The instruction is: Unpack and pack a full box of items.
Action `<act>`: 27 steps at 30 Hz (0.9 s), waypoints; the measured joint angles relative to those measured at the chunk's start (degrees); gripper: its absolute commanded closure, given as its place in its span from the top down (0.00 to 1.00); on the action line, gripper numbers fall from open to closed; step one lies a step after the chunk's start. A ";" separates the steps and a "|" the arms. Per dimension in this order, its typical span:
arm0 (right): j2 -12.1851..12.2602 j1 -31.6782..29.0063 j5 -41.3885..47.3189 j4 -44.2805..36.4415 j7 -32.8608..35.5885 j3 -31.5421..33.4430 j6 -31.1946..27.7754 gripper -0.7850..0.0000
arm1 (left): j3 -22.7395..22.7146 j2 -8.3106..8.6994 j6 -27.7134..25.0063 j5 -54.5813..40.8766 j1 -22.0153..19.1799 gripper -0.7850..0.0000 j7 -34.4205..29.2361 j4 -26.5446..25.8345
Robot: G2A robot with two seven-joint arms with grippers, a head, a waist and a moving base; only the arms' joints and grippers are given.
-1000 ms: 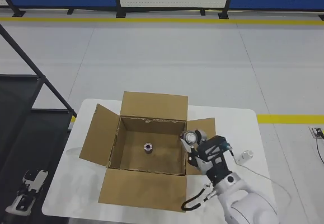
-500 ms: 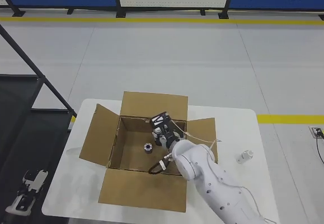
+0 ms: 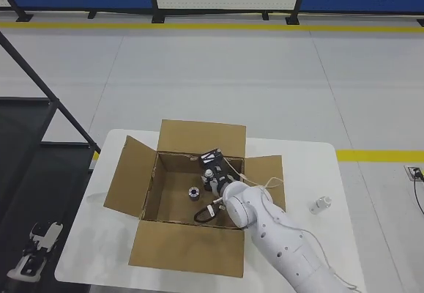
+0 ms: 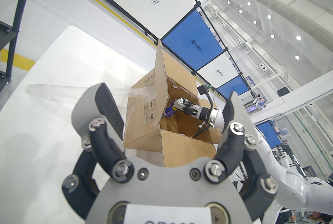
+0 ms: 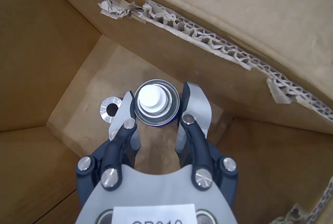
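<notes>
An open cardboard box (image 3: 190,243) stands on the white table (image 3: 310,242). My right gripper (image 5: 158,95) is down inside the box near the back wall, shut on an upright spray can (image 5: 157,105) with a white nozzle and a blue body. From above, the can (image 3: 209,176) is in the box's back right part. A small round metal piece (image 5: 110,112) lies on the box floor (image 3: 175,205) just beside the can. My left gripper (image 4: 167,95) is open with nothing between its fingers, low beside the table's left side, facing the box (image 4: 145,115).
A small clear bottle (image 3: 320,204) lies on the table to the right of the box. All four box flaps stand open, and the back wall's edge (image 5: 182,27) is torn. A dark rack (image 3: 14,146) stands left of the table.
My right arm carried the can from above the box's right flap to the left, into the box, then went slightly lower. The left gripper kept still.
</notes>
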 measured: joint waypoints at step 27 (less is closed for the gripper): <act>7.29 -42.50 -27.61 -59.93 2.67 31.50 15.34 1.00 | 0.00 0.00 0.00 0.00 0.00 1.00 0.00 0.00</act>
